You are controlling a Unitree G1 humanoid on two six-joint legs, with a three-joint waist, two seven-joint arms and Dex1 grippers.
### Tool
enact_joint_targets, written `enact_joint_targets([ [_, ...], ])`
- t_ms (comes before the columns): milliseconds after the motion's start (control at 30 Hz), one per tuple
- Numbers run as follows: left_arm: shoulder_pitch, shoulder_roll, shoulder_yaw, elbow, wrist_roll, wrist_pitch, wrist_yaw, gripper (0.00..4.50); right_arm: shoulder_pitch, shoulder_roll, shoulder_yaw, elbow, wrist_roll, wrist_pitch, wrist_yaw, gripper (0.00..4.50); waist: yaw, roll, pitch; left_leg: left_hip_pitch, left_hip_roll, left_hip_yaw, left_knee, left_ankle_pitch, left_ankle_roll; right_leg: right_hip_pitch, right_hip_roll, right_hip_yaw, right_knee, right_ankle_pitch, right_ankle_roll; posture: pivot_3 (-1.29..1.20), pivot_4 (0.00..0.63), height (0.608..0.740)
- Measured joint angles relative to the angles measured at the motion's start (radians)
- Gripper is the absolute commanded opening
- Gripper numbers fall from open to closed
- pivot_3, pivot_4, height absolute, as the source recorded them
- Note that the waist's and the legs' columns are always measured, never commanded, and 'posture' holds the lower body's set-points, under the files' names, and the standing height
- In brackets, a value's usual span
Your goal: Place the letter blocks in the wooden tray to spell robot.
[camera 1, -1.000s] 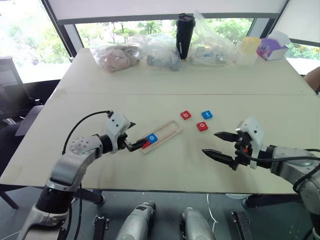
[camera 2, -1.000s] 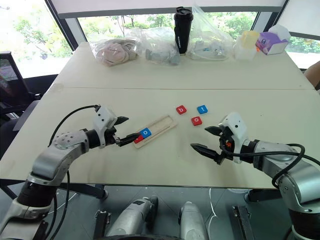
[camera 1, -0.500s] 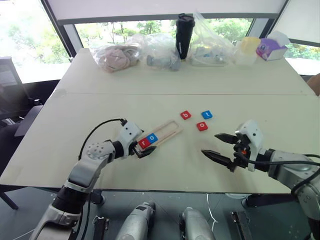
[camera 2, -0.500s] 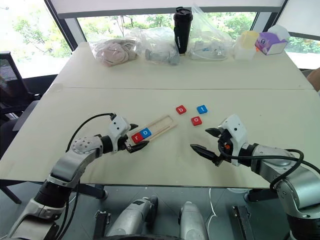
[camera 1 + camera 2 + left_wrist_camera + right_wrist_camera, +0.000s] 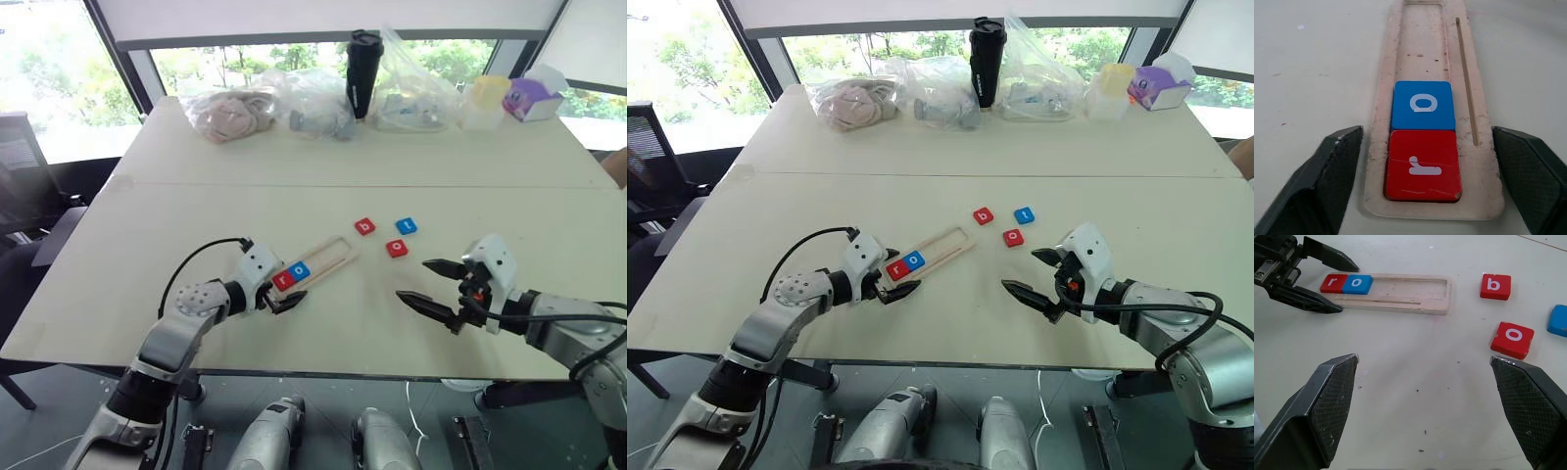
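The small flat blue square letter block [image 5: 1558, 320] is cut off by the right wrist view's edge, hiding its letter. Contents of the clear plastic bags [image 5: 313, 98] stay indistinct.

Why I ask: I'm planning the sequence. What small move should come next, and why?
Probably close the open left gripper on the end of the pale wooden tray it straddles: the tray lies aslant, so turning it straight comes next.

Wooden tray [image 5: 1469, 147]: pale, raw, rough-grained wood. Letter blocks [image 5: 1422, 165]: smooth, matt. Bench [image 5: 323, 166]: matt. Tool pads [image 5: 1327, 406]: black, cross-hatched.
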Motion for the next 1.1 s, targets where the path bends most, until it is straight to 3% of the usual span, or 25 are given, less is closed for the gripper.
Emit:
enact_joint_targets([
  [367,-0.025,0.033,0.001,0.040,0.000,-0.044,-0.042,3.17,-0.002,0.001,0.003,0.002,-0.008,-0.006,-0.008,4.50,-0.002,0.000,0.000,0.000,0.000,0.000,0.000,0.000,0.000,0.000,0.000,0.000,0.000,0.000,0.000,0.00,0.150,0.740],
  [500,-0.142,0.185,-0.004,0.236,0.033,-0.316,-0.252,3.17,-0.008,0.009,0.009,0.024,-0.020,-0.012,-0.010,4.50,-0.001,-0.001,0.001,0.000,0.001,0.000,-0.001,0.000,0.000,-0.002,0.001,0.000,0.001,-0.001,-0.003,0.00,0.150,0.740],
  [567,-0.227,0.217,-0.005,0.356,0.036,-0.451,-0.389,3.17,-0.013,0.012,0.020,0.044,-0.027,-0.022,-0.011,4.50,0.001,-0.001,0.000,-0.001,0.000,0.000,-0.001,0.000,0.000,-0.002,0.000,0.000,0.000,-0.001,-0.003,0.00,0.150,0.740],
  [767,-0.476,0.078,-0.043,0.696,0.030,-0.672,-0.664,3.17,-0.035,0.034,0.041,0.058,-0.039,-0.040,-0.023,4.50,0.013,-0.002,0.001,-0.004,-0.002,0.000,0.001,0.001,0.003,-0.002,-0.001,-0.001,-0.003,0.003,0.006,0.00,0.150,0.740],
  [967,-0.564,-0.015,-0.072,0.945,0.080,-0.806,-0.747,3.17,0.016,0.046,0.038,0.035,-0.039,-0.038,-0.050,4.50,-0.008,-0.002,0.001,-0.008,-0.002,0.000,0.002,0.001,0.004,-0.003,-0.001,-0.001,0.001,0.004,0.007,0.00,0.150,0.740],
  [1100,-0.608,-0.073,-0.080,1.094,0.134,-0.873,-0.711,3.17,0.037,0.049,0.028,0.014,-0.037,-0.032,-0.070,4.50,-0.008,-0.002,0.001,-0.008,-0.002,-0.002,0.008,0.001,0.004,-0.001,0.000,-0.003,0.003,0.004,0.007,0.00,0.150,0.740],
])
